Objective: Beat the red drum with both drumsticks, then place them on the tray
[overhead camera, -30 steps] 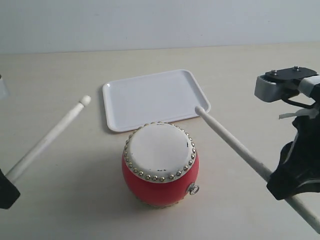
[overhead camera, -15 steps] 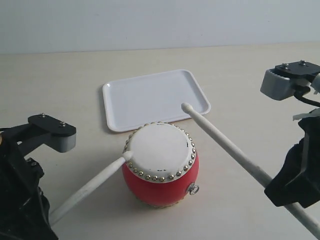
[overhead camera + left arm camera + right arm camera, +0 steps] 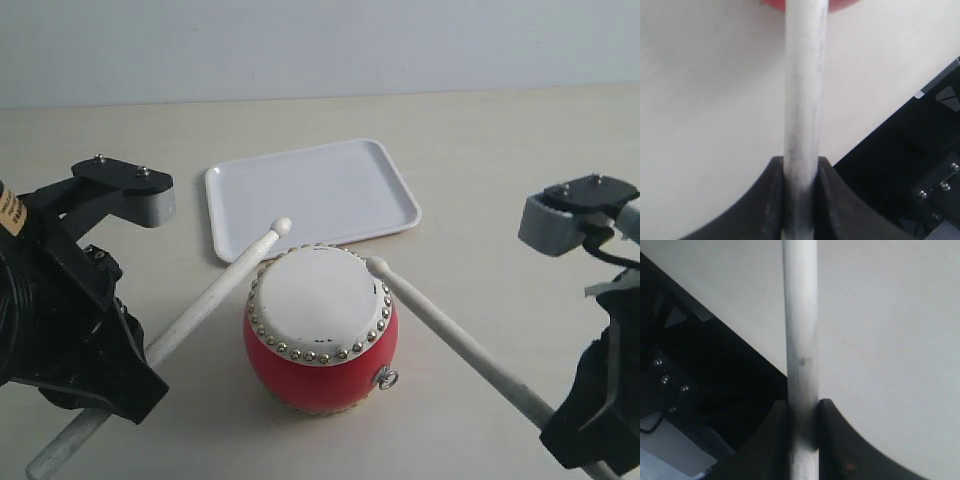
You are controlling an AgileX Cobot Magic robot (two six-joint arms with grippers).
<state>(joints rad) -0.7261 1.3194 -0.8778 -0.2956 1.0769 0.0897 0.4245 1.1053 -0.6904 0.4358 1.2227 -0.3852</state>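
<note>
The red drum (image 3: 320, 350) stands in the middle of the table, its cream head (image 3: 318, 300) facing up. Behind it lies the white tray (image 3: 310, 195), with nothing on it. My left gripper (image 3: 130, 375) is shut on one drumstick (image 3: 215, 290), whose tip hovers over the drum's back-left edge. My right gripper (image 3: 575, 425) is shut on the other drumstick (image 3: 450, 335), whose tip rests at the drum's right rim. In the left wrist view the jaws of the left gripper (image 3: 801, 162) clamp the stick (image 3: 805, 90). The right gripper (image 3: 802, 410) clamps its stick (image 3: 800, 315) the same way.
The pale tabletop (image 3: 480, 170) runs back to a light wall. Both black arms with grey wrist cameras (image 3: 140, 195) (image 3: 570, 215) stand at either side of the drum. A dark part of the robot's frame (image 3: 910, 165) shows past the table edge.
The left stick's tip has lifted from the drum's left rim to above its back-left edge. The right stick's tip has dropped from over the tray onto the drum's right rim.
</note>
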